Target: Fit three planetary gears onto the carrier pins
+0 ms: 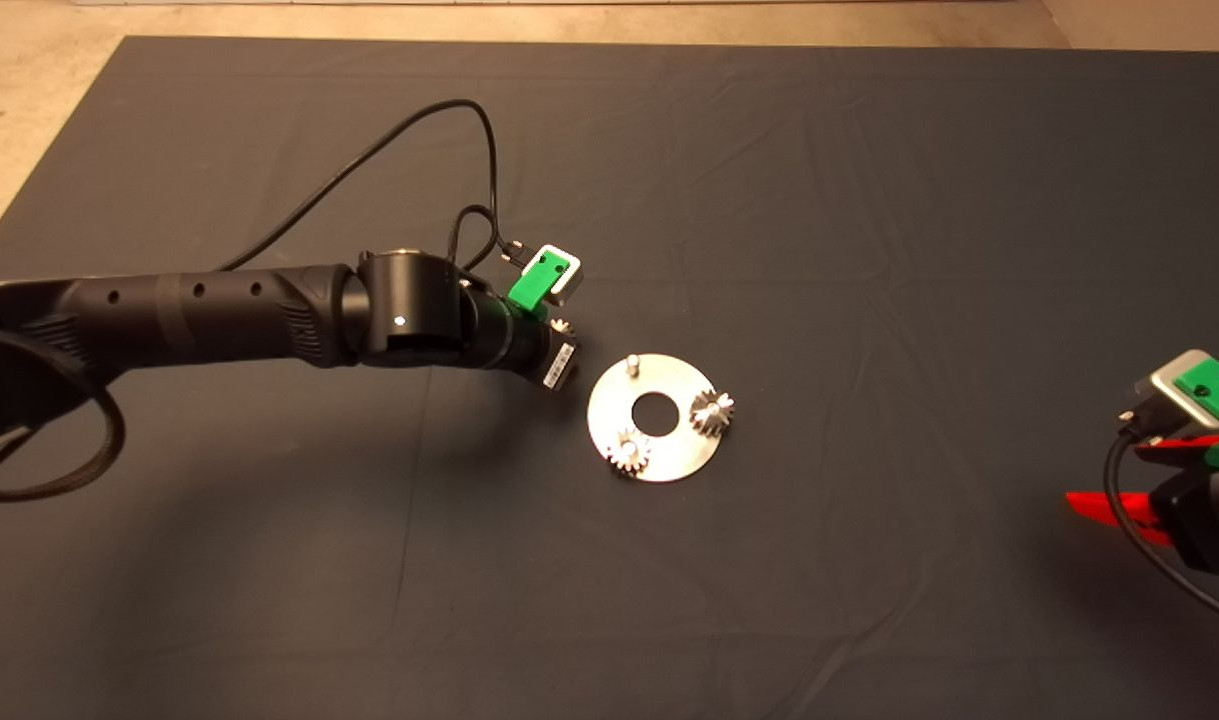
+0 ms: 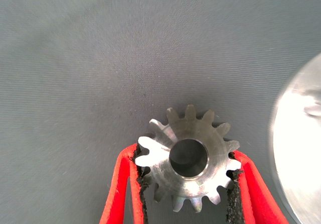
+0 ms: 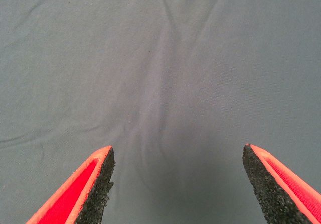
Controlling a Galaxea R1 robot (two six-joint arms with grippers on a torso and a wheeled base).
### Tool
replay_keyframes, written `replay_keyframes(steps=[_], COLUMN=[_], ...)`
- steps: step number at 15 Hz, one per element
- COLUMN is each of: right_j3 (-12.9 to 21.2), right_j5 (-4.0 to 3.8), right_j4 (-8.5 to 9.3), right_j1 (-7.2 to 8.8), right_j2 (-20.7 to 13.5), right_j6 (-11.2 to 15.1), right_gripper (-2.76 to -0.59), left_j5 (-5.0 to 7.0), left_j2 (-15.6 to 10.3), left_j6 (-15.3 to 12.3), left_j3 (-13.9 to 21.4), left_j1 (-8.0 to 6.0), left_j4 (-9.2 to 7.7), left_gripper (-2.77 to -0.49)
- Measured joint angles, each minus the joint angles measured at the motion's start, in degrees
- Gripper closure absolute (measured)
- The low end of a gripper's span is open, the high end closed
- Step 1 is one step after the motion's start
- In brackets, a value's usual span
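Note:
The round carrier plate [image 1: 669,462] lies mid-mat. Two planetary gears [image 1: 629,452] [image 1: 712,411] sit on its carrier pins, and the third pin [image 1: 631,363] stands bare at the plate's far left. My left gripper [image 1: 561,338] hovers just left of the plate, shut on another planetary gear [image 1: 563,326]. In the left wrist view that gear [image 2: 165,171] lies flat between the black pads [image 2: 234,194] of the left gripper [image 2: 186,156], bore facing the camera, with the plate's rim [image 2: 301,153] beside it. My right gripper [image 1: 1119,480] is parked at the mat's right edge, open [image 3: 178,153] over bare mat.
The left arm's black cable [image 1: 389,150] loops over the mat behind the wrist. Bare floor [image 1: 29,120] lies beyond the mat's far and left edges. The mat [image 1: 869,250] is slightly wrinkled around the plate.

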Motion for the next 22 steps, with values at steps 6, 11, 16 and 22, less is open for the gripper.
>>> replay_keyframes(steps=[6, 11, 16, 22], right_j3=[0.0, 0.0, 0.1, 0.1], right_j5=[0.0, -0.01, 0.05, 0.1], right_j4=[0.02, 0.49, 0.74, 1.33], right_j1=[-0.02, 0.16, 1.6, 1.73], right_j2=[0.2, 0.2, 1.9, 1.9], right_j6=[0.0, 0.0, 0.0, -0.1], right_gripper=[-1.89, -1.89, -1.89, -1.89], left_j5=[1.71, 1.73, 1.72, 2.68], left_j2=[-0.6, 0.2, 2.4, 8.5], left_j6=[-1.8, -5.8, -8.0, -7.9], left_j3=[4.1, 6.6, 8.2, 6.3], left_j1=[-2.7, -3.09, -3.09, -3.04], left_j4=[-0.2, -0.24, -0.22, -0.03], left_gripper=[-0.6, -0.6, -0.6, -0.59])
